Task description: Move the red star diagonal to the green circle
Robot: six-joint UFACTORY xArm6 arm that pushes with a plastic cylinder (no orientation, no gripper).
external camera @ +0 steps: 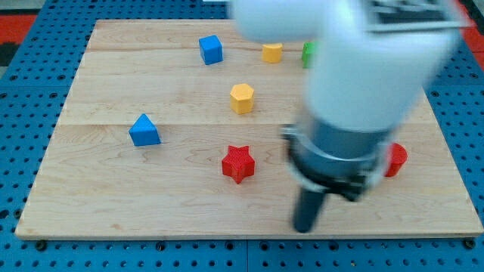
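Blue cube (pixel 212 49), blue triangle (pixel 144 131), yellow hexagon (pixel 242 98), yellow block (pixel 272 52), red block (pixel 395 159) on board (pixel 113 204)

Robotics lab: wooden board (pixel 113 204) on blue pegboard bench (pixel 23 75).

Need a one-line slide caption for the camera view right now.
My tip is moving near the board's bottom edge, right of the red star, apart from it; the green block sits half-hidden at top.

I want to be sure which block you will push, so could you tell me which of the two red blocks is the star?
The red star, lying left of my tip near the view's bottom. The other red block sits at the view's right, half hidden behind the arm, with no points visible.
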